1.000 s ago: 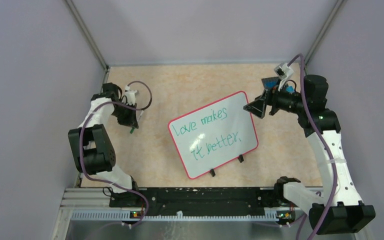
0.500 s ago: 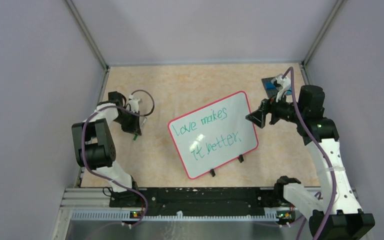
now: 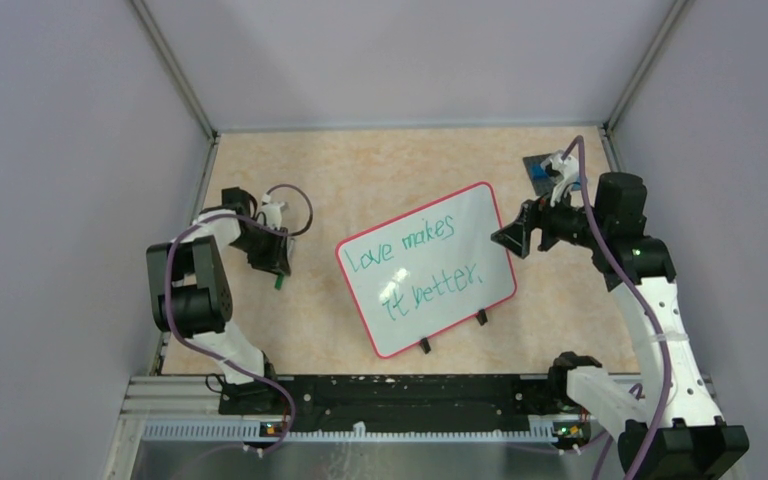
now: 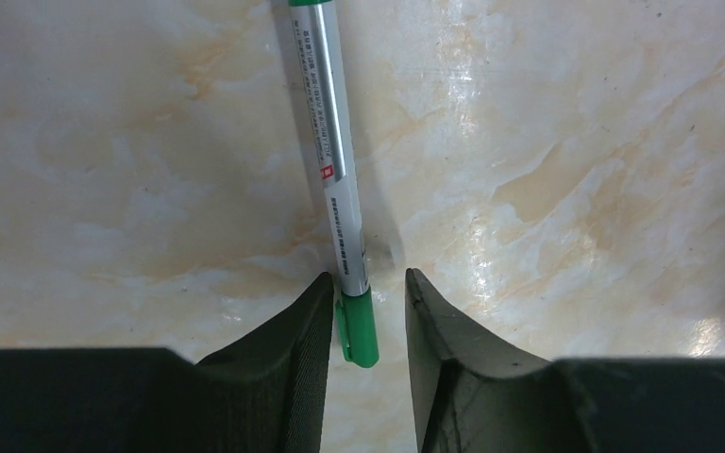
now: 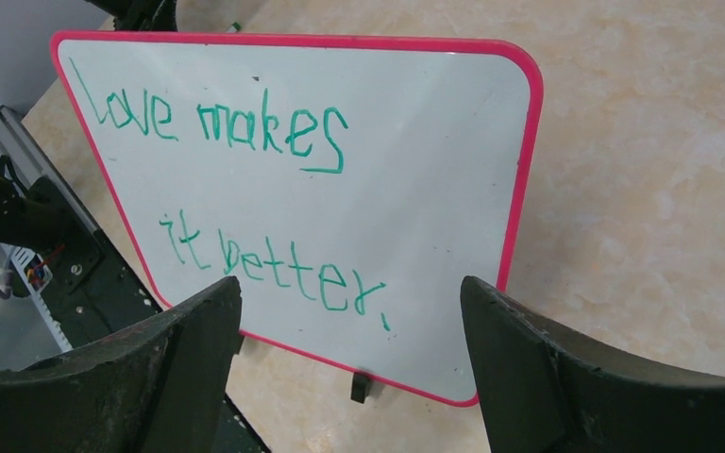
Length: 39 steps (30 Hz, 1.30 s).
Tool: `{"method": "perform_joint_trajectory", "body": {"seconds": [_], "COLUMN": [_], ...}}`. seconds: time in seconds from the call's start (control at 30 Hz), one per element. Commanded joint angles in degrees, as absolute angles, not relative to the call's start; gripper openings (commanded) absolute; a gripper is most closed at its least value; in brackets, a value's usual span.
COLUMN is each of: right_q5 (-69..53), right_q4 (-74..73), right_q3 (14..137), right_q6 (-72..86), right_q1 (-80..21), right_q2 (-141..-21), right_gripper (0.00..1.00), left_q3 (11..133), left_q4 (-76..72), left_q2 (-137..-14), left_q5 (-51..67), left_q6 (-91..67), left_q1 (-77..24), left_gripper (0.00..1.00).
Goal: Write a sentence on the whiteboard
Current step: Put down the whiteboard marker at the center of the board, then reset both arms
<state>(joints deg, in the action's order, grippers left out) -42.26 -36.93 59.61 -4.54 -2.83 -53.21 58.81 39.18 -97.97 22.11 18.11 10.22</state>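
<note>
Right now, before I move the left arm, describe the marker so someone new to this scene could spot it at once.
Start at the beige marbled table, left of the pink-framed whiteboard, beneath the left gripper. The marker lies flat there between the parted jaws. It is a slim silver barrel with green ends, matching the board's green writing.

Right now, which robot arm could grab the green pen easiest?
Left. The left gripper sits right over the green pen lying on the table, its parted jaws either side of the pen's green end. The right gripper is open too, but far across, beside the right edge of the whiteboard.
</note>
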Motion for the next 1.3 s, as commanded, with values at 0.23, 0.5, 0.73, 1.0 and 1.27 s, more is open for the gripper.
{"method": "perform_joint_trajectory", "body": {"seconds": [0.23,0.5,0.73,1.0,1.27], "right_q5": [-42.98,-43.41,-39.85,-44.70,-42.85], "right_q4": [-35.39,-36.95,-38.19,-39.25,-35.48], "right_q3": [59.89,62.86,70.38,73.78,64.92], "right_q6": [-5.38,-6.20,-5.15,-9.85,-12.45], "right_q1": [-2.37,-2.37,-0.46,15.84,21.26], "right_q2": [-52.76,-54.72,-59.35,-64.75,-62.18], "right_gripper": [0.83,0.84,0.84,0.84,0.85], "left_q3": [60.02,71.86,88.00,88.39,78.69], "left_q4": [40.00,46.97,51.32,43.39,37.42], "left_q2": [-93.88,-85.76,-83.77,-80.31,-76.34], "left_q5": [20.56,24.00,30.43,32.67,30.65], "left_q6": [19.76,21.71,16.28,7.75,5.15], "left_q1": [9.41,9.40,9.70,10.41,10.46], "left_gripper": [0.48,0.94,0.99,0.99,0.99]}}
